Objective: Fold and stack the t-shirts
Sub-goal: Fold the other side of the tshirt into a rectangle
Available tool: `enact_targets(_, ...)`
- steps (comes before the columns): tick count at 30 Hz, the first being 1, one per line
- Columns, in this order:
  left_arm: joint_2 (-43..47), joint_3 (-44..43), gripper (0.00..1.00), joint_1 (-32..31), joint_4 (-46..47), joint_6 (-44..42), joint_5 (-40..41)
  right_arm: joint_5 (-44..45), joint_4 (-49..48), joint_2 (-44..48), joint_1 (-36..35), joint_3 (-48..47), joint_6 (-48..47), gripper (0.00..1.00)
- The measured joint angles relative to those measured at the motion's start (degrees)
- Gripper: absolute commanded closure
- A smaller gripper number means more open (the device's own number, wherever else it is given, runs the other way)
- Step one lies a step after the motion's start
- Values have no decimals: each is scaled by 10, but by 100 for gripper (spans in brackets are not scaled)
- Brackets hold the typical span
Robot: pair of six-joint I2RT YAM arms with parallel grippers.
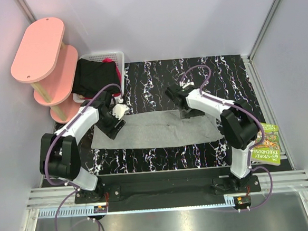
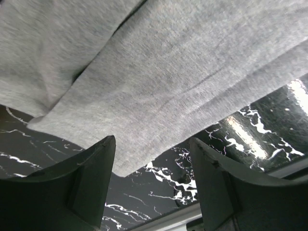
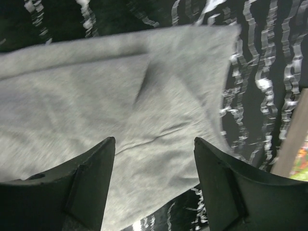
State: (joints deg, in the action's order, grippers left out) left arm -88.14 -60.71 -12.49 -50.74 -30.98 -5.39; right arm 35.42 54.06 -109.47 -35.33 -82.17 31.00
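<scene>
A light grey t-shirt [image 1: 155,130] lies folded into a long flat strip across the black marbled mat [image 1: 156,78]. My left gripper [image 1: 112,128] hovers over the strip's left end, open. In the left wrist view the grey t-shirt [image 2: 159,67] has a corner reaching between the spread fingers of the left gripper [image 2: 152,142], untouched. My right gripper [image 1: 186,113] is over the strip's far right part, open. In the right wrist view the right gripper [image 3: 154,140] holds nothing, with the grey t-shirt [image 3: 120,86] below it. A black garment [image 1: 94,74] and magenta cloth [image 1: 108,60] sit in the basket.
A white lattice basket [image 1: 113,55] stands at the back left corner of the mat. A pink three-tier shelf [image 1: 38,49] rises left of it. A green book [image 1: 266,144] lies at the right edge beside the right arm's base. Walls enclose three sides.
</scene>
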Motion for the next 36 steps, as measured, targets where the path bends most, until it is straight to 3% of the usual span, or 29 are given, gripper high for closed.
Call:
enact_targets(9,-32,39,33,12,23,0,14,-95,-59,21,-12,62,-10,39)
enact_targets(22,-48,39,34,50,42,-5,22,-97,-93,-5,-12,44,-45,44)
enact_targets(29,-46,39,34,50,40,-7,24,-96,-105,-50,-12,21,-54,67)
enact_targets(33,-40,39,34,50,39,-7,24,-95,-113,-59,-11,17,-57,91)
enact_targets(36,-38,39,34,50,39,-7,24,-94,-114,-60,-8,16,-58,95)
